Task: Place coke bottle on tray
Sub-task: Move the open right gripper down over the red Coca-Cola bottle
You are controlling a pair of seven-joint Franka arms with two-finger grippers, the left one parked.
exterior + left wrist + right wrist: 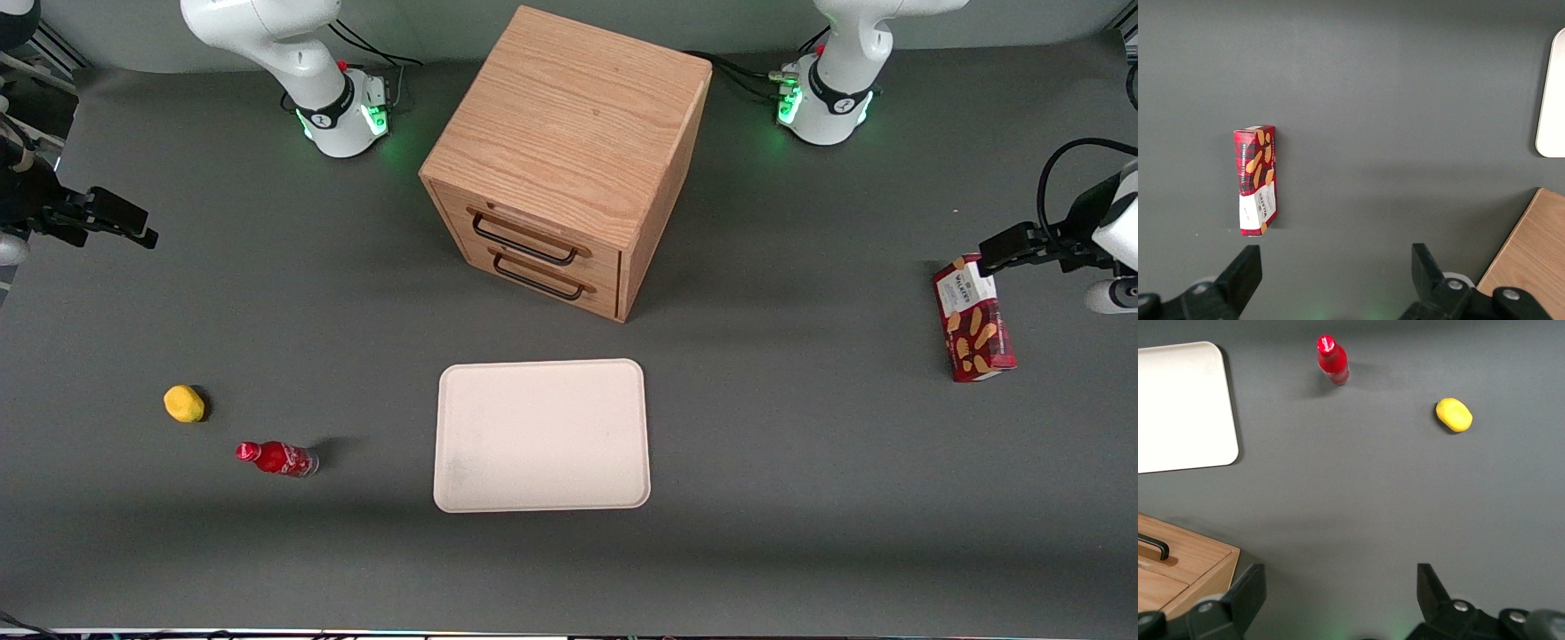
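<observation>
Standing clear of tray (541,435) — coke bottle (277,458); gripper (1338,587) open, well apart.

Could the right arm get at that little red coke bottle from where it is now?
Probably yes. The gripper hangs open above bare table at the working arm's end, well apart from the coke bottle. Only the yellow lump sits near the bottle, not touching it, and the tray lies clear to the side.

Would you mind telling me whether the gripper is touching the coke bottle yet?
Apart: in the front view, bare table separates the gripper from the coke bottle.
</observation>
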